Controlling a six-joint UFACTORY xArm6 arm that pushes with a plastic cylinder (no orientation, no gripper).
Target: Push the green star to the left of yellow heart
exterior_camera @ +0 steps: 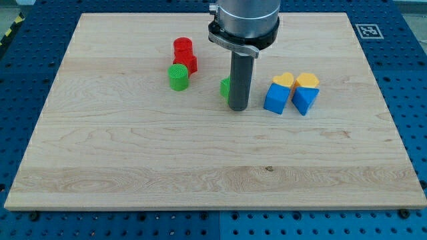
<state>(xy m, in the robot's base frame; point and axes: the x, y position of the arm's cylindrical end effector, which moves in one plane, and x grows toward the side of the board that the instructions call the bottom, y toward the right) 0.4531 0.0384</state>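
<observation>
Camera view: my tip [239, 107], no claw, touches the green star [225, 87], short of the yellow heart [284, 81] right of the surface's [200, 173] middle.

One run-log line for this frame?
tip touching green block, right side | yellow blocks further right | green block partly hidden

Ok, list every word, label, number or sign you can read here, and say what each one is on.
No readable words or numbers anywhere.
Black-and-white square marker at the board's top right corner in the view: a coded pattern, no letters.
Yellow-black hazard stripes at the view's top left edge: no text.
The blocks and my tip carry no markings.
</observation>
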